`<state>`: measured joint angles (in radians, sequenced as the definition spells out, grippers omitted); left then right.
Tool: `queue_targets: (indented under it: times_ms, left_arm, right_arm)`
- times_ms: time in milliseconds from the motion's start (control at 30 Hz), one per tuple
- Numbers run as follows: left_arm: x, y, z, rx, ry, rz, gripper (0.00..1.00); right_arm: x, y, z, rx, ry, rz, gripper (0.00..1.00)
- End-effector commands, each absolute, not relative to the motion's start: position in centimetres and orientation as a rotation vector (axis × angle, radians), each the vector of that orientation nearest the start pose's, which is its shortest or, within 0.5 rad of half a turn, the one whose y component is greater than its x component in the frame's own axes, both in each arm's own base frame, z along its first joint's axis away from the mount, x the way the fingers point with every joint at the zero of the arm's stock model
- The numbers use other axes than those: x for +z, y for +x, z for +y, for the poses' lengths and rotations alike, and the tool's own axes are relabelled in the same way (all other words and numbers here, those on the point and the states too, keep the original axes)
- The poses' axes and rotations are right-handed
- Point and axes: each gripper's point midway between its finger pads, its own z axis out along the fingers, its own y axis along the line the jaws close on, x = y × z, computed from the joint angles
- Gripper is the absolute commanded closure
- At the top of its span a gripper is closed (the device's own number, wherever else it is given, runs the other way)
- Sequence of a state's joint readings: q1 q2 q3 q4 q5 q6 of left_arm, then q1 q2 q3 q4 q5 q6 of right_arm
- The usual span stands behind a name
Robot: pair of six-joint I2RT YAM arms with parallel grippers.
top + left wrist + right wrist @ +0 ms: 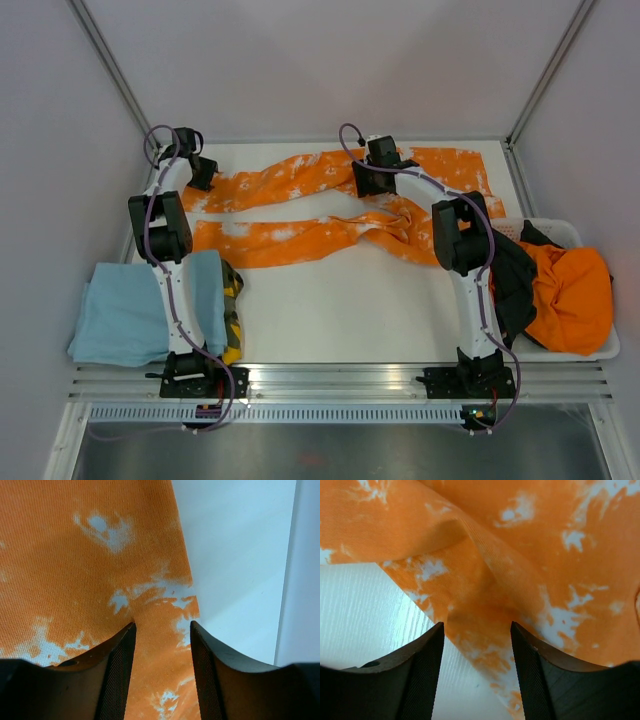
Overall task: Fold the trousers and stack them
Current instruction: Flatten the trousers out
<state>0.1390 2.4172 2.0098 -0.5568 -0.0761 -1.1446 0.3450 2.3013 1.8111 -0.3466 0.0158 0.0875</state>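
— What do we see of the trousers?
— We see orange white-splotched trousers [300, 240] unfolded along the far edge, legs stretched leftward, rumpled mid-right. By the near left corner we see folded light-blue trousers [115, 315] against a camouflage pair [232, 300].

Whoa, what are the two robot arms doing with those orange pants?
The orange trousers lie spread out on the table, not folded yet. The left hand is open over the edge of one leg's end, and the right hand is open over a wrinkled part near the middle. Folded clothes sit at the left, and more wait in a basket at the right.
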Motion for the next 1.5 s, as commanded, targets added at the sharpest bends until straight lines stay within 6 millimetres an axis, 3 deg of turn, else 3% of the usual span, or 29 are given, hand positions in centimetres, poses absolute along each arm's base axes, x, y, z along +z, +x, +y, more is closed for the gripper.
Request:
queue_targets:
  times_ms: [0,267,433,533,567,633,667,733,767,833,1000,1133,1200,1233,1267,1300,1333,1367,1400,1433,1467]
  left_arm:
    - [-1.7,58.0,6.7,-0.247,-1.677,2.055,0.46]
    - [-0.6,59.6,6.7,-0.314,-1.635,2.019,0.47]
    - [0.3,60.0,6.8,-0.324,-1.602,2.011,0.47]
    - [0.3,60.0,6.8,-0.327,-1.593,2.015,0.47]
    - [0.3,60.0,6.8,-0.328,-1.591,2.017,0.47]
    - [0.3,60.0,6.6,-0.330,-1.587,2.023,0.47]
    - [0.2,60.0,6.8,-0.329,-1.590,2.020,0.47]
    - [0.4,60.0,6.8,-0.331,-1.586,2.018,0.47]
    - [0.4,60.0,6.7,-0.332,-1.584,2.019,0.47]
    - [0.3,60.1,6.6,-0.332,-1.581,2.022,0.47]
    - [0.2,59.9,6.9,-0.328,-1.582,2.024,0.47]
    - [0.4,59.9,7.1,-0.339,-1.584,2.020,0.47]
    - [0.6,59.9,6.9,-0.347,-1.581,2.021,0.47]
    - [0.9,60.0,6.9,-0.349,-1.578,2.018,0.47]
    - [1.0,60.0,6.9,-0.350,-1.577,2.017,0.47]
    - [1.2,60.0,6.9,-0.351,-1.577,2.012,0.47]
    - [1.5,60.1,7.1,-0.352,-1.577,2.005,0.47]
    - [1.7,60.1,7.1,-0.346,-1.577,1.999,0.47]
    - [1.9,60.2,7.4,-0.339,-1.581,1.986,0.47]
    - [2.0,60.2,7.4,-0.332,-1.583,1.984,0.47]
    - [1.9,60.1,7.8,-0.310,-1.592,1.978,0.47]
  right_arm:
    - [4.3,56.0,20.2,0.153,-0.444,2.313,0.36]
    - [2.9,56.3,21.3,0.183,-0.562,2.301,0.24]
    - [3.9,56.3,23.7,0.339,-0.562,2.259,0.21]
    - [4.0,56.7,24.5,0.341,-0.565,2.247,0.20]
    - [3.0,56.5,24.9,0.339,-0.581,2.265,0.20]
    - [2.9,56.8,25.0,0.317,-0.592,2.276,0.19]
    - [1.8,56.8,24.8,0.289,-0.594,2.298,0.19]
    - [1.4,57.0,24.5,0.248,-0.593,2.320,0.18]
    - [0.0,57.0,24.0,0.212,-0.588,2.351,0.19]
    - [-0.1,57.3,23.6,0.178,-0.564,2.366,0.20]
    - [-1.4,57.2,22.5,0.110,-0.505,2.412,0.37]
    - [-2.9,56.0,22.5,0.132,-0.518,2.467,0.75]
    - [-3.7,54.8,22.7,0.174,-0.533,2.505,0.90]
    - [-2.9,54.5,23.1,0.205,-0.538,2.497,1.00]
    - [-2.4,54.0,23.5,0.241,-0.553,2.492,1.00]
    - [-3.1,52.8,23.6,0.283,-0.573,2.503,1.00]
    - [-0.6,52.4,24.7,0.373,-0.594,2.451,1.00]
    - [0.4,51.8,25.1,0.416,-0.605,2.428,1.00]
    - [-0.2,50.4,25.2,0.461,-0.623,2.429,1.00]
    - [2.9,49.6,26.2,0.554,-0.655,2.363,1.00]
    - [3.9,49.0,26.5,0.593,-0.674,2.338,1.00]
